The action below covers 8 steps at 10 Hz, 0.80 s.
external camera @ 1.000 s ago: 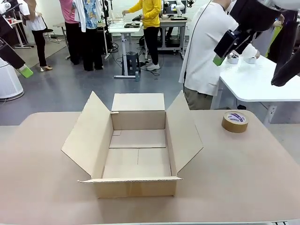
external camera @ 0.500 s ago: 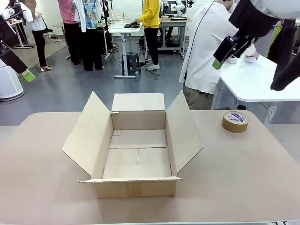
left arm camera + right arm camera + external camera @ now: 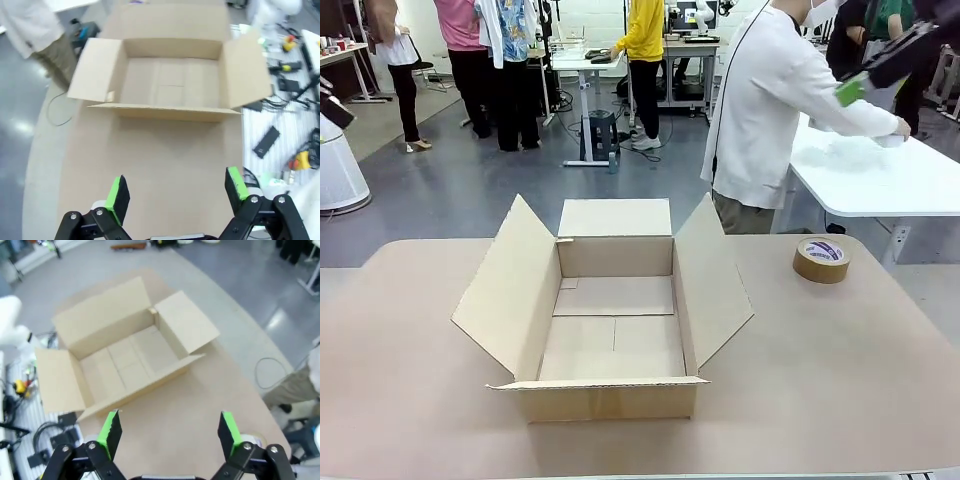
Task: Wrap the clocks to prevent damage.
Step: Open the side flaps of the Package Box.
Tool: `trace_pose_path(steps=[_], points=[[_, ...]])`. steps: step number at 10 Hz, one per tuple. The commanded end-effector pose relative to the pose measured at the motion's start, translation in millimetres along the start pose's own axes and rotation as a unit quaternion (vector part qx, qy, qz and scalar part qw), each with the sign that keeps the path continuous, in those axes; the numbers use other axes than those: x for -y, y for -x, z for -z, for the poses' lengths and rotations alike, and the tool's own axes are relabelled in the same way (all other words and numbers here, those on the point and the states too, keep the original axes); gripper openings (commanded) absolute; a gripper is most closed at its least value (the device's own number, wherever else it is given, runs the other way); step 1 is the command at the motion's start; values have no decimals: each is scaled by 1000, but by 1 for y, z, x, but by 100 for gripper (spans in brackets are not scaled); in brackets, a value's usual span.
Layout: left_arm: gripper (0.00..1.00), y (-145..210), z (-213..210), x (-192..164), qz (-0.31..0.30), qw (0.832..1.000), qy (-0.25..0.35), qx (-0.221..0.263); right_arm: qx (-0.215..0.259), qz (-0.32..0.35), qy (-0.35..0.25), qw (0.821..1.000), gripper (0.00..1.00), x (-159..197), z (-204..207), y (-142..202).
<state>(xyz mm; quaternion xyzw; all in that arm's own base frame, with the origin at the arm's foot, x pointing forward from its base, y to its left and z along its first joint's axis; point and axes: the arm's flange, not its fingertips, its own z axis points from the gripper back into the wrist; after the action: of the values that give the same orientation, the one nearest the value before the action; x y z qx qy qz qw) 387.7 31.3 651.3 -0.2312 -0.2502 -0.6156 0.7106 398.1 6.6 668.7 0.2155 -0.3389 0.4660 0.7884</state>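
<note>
Both grippers hang high over the tan table (image 3: 840, 380), tilted down toward the box (image 3: 615, 300). The left gripper (image 3: 176, 187) and right gripper (image 3: 168, 426) gape wide, their green pads holding nothing. The box is plain brown cardboard, rectangular, with its flaps splayed outward. The clocks (image 3: 855, 150) seem to be the small white things at the white side table (image 3: 920, 185) by the person's (image 3: 760, 110) hand, though it is too blurred to be sure.

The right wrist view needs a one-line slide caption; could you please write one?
Open right gripper high above the table, looking down into an empty, open-flapped cardboard box.
</note>
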Motion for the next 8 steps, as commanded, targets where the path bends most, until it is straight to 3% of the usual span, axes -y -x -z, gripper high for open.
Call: trace_pose_path(steps=[1, 3, 5, 7, 8], points=[[100, 18, -7, -26, -3, 999, 36, -23, -13, -33, 4, 999, 100, 25, -9, 9], [100, 36, -20, -32, 0, 998, 57, 14, 8, -63, 2, 998, 100, 35, -14, 30], [100, 52, -21, -20, 21, 996, 67, 50, 29, -87, -47, 995, 100, 41, -20, 51], [100, 48, -20, -16, 17, 998, 44, 44, 19, -93, -43, 995, 100, 41, -21, 58], [100, 42, -18, -13, 9, 999, -1, 35, 15, -94, -36, 995, 100, 40, -21, 58]])
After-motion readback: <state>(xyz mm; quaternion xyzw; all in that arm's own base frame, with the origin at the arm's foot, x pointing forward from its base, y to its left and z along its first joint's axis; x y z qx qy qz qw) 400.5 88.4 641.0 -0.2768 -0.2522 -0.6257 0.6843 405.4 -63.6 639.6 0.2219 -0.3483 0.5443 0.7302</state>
